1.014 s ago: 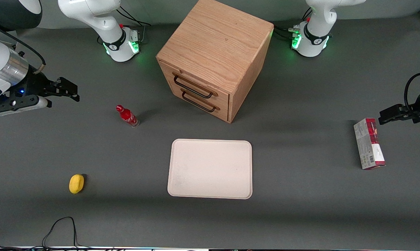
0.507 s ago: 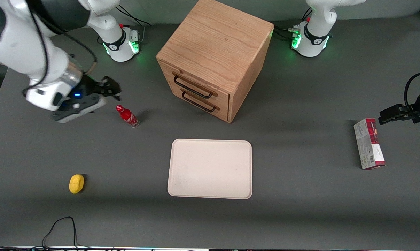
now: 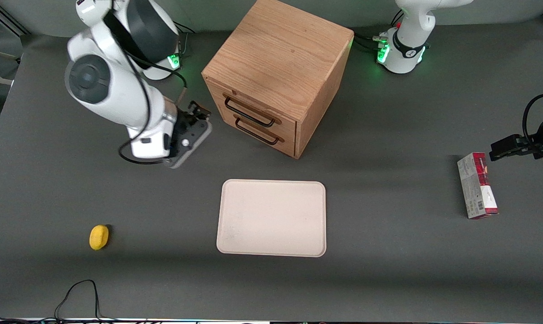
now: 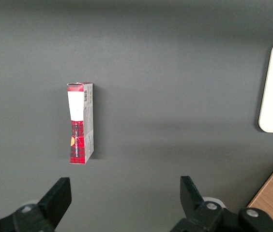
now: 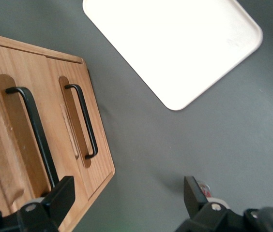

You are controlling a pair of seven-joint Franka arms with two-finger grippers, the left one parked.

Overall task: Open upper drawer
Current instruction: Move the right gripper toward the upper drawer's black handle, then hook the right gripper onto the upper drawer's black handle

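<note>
Two black-handled drawers on oak cabinet (image 3: 278,67), upper centre of frame; light-wood upper drawer (image 3: 251,109) shut. Black two-finger pincer (image 3: 198,111) spread open, empty, hovering just beside drawer front, apart from long black wire handle (image 3: 248,113).

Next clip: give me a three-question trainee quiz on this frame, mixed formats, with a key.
1. True or false: the upper drawer is already pulled out.
2. The gripper is: A) closed on the upper handle, B) open, beside the cabinet, touching neither handle, C) over the tray.
3. Fill in: the yellow object lies toward the ___ arm's end of the table.

Key: 1 false; 2 B; 3 working.
</note>
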